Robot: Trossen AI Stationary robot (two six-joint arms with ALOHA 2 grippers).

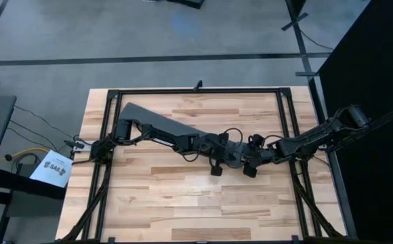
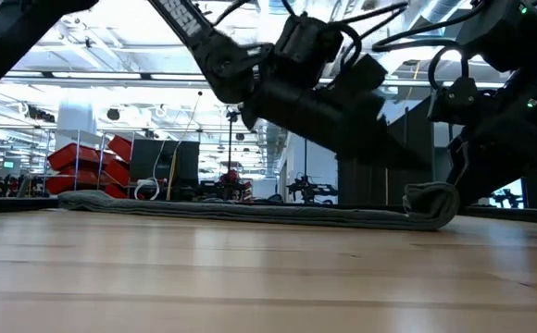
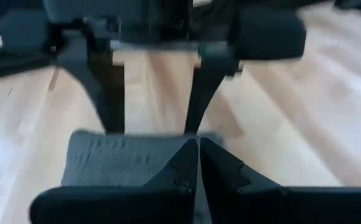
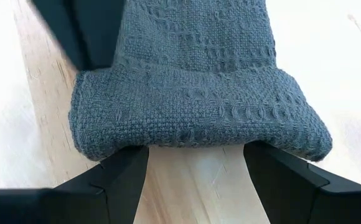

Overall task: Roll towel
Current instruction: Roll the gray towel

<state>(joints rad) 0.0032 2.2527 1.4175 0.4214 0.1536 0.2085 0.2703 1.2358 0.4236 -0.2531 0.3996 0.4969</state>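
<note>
From above, the towel [image 1: 157,123] lies as a long dark grey strip slanting across the middle of my table [image 1: 183,196], with both my arms meeting over its right-hand end. The overhead picture hides that end under my arms. My right wrist view shows it plainly: the end is folded back over itself into a thick rounded edge, and my right gripper [image 4: 196,163] is spread wide, one finger at each side of that fold. My left gripper [image 3: 198,163] has its fingers pressed together, the towel flat just past them. The low view adds that the strip lies flat on the wood and lifts only at the folded end [image 2: 432,205].
</note>
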